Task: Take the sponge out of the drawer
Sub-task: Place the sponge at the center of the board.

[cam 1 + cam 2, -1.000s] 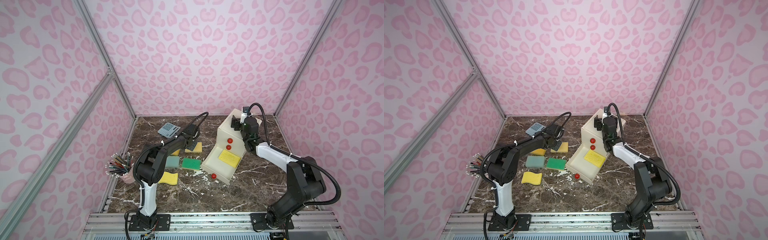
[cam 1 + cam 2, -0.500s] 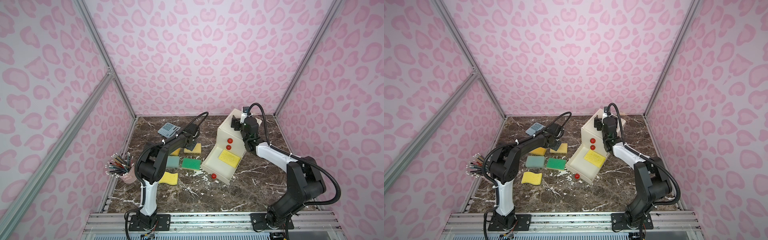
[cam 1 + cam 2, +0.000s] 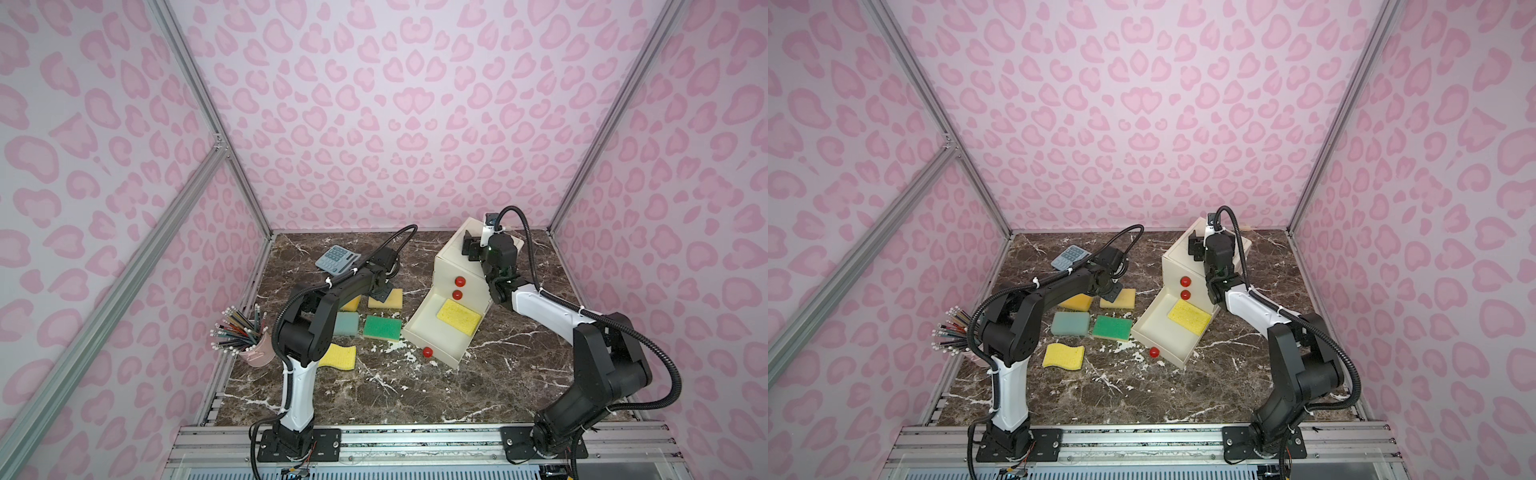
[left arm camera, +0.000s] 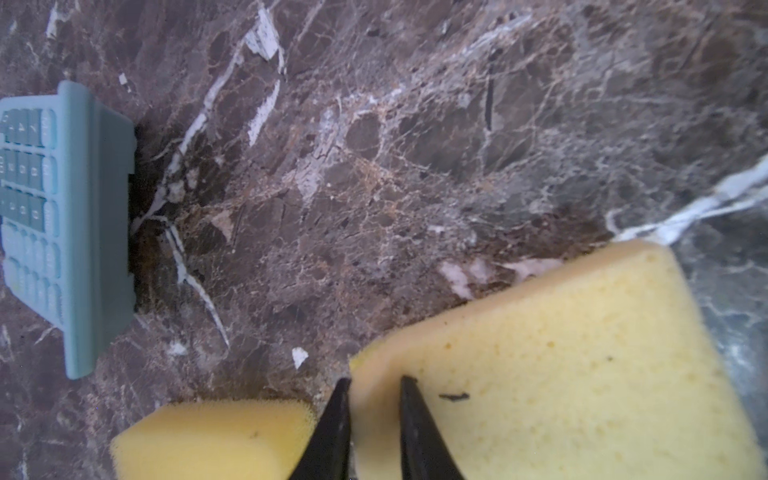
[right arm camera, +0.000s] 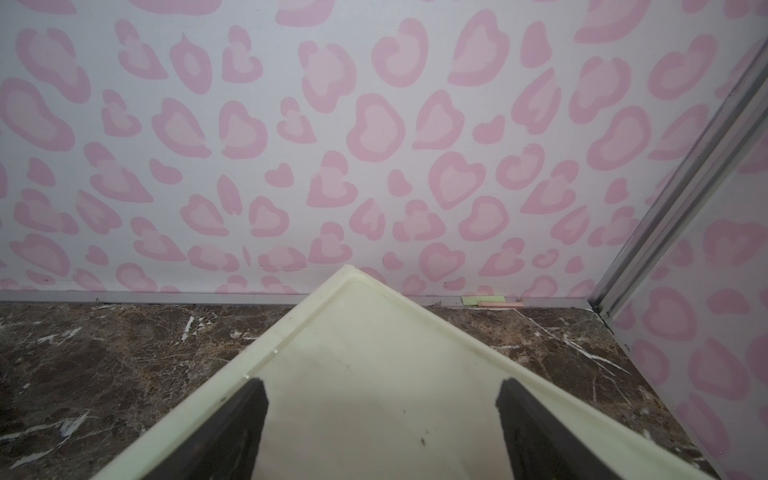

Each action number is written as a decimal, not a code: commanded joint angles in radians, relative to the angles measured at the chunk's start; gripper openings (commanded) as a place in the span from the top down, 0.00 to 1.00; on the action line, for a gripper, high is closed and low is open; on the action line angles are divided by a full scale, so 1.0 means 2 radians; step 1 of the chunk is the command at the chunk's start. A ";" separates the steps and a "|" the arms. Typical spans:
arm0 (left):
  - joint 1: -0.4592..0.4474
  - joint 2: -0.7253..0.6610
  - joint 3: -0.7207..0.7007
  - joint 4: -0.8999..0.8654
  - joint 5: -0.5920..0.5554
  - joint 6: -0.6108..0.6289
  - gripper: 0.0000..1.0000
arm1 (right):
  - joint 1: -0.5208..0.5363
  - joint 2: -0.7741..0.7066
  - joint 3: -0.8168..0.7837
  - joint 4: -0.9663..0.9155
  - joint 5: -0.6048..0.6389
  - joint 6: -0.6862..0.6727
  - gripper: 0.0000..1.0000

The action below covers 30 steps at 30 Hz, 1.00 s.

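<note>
The flat yellow sponge (image 3: 458, 323) lies in the open cream drawer (image 3: 424, 332). At ten o'clock your left claw (image 4: 374, 380), tips slightly apart, is over another yellow foam sponge (image 4: 561, 365). At twelve, the right claw (image 5: 382, 384) stands wide. You risk lifting the wrong sponge.

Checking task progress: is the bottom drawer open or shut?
Open: the bottom drawer is pulled out, with a yellow sponge lying inside.

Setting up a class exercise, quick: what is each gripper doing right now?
Left gripper: fingers slightly apart at the yellow sponge's corner; grip cannot be told.
Right gripper: open, holding nothing, over the cabinet.
</note>
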<state>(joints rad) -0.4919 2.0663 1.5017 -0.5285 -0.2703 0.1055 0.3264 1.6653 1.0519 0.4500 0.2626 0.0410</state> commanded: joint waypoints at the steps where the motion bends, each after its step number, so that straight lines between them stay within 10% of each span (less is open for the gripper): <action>1: 0.001 0.002 0.003 -0.006 -0.011 0.002 0.74 | -0.001 0.022 -0.011 -0.172 0.017 -0.027 0.11; 30: 0.001 -0.061 -0.020 0.022 -0.031 -0.034 0.46 | -0.001 0.027 -0.006 -0.179 0.024 -0.027 0.12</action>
<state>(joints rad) -0.4911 1.9881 1.4643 -0.5232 -0.3145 0.0662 0.3264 1.6802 1.0687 0.4492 0.2768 0.0410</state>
